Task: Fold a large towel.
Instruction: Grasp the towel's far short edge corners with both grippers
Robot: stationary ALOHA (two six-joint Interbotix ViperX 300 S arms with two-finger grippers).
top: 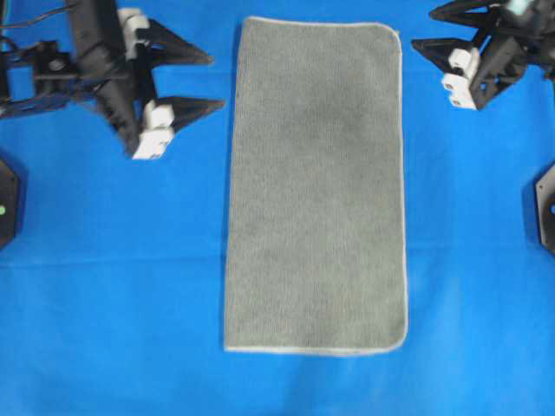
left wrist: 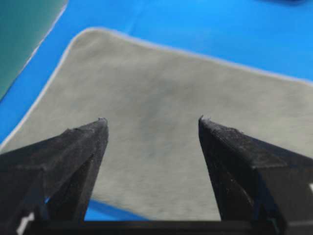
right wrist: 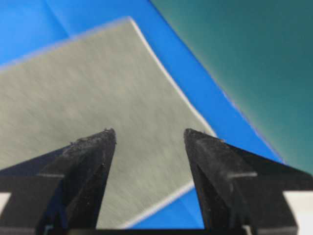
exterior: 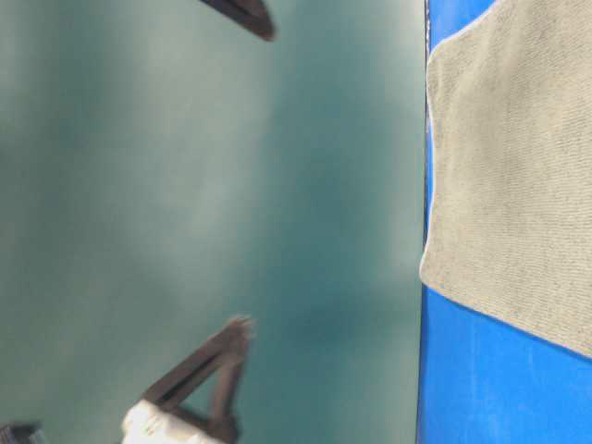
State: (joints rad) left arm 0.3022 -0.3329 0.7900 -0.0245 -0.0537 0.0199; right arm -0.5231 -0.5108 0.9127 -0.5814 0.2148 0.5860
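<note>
Towel [top: 316, 186] lies flat as a narrow, seemingly folded rectangle on our blue sheet [top: 113, 286]; left gripper [top: 212, 82] and right gripper [top: 418, 43] hover spread, empty; further folding possibly remains.

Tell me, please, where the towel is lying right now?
In the overhead view the towel lies flat mid-frame on the blue sheet, between the open left claw and right claw, touching neither.

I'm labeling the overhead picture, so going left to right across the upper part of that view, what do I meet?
left hand → towel → right hand, all over the blue sheet.
</note>
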